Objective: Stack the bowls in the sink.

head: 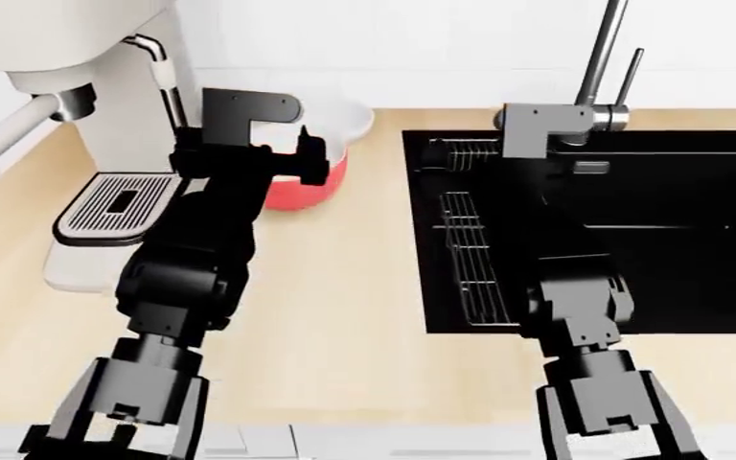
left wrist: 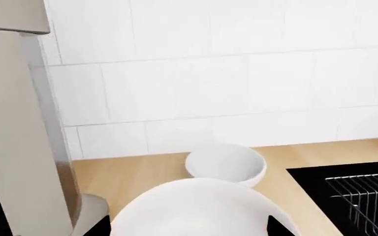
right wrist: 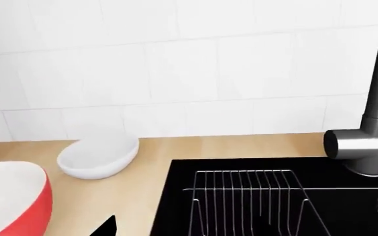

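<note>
tap and rack over sink

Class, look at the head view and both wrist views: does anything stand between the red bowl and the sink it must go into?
Nothing visible does. The red bowl sits on the counter left of the sink, with bare wood between them. The white bowl lies behind, near the wall, off that path. The wire rack occupies the sink's near-left part.

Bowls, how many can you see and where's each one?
2. The red bowl sits on the wooden counter left of the sink, by the left gripper. The white bowl sits behind it near the tiled wall. None in the sink; the arms may hide more.
</note>
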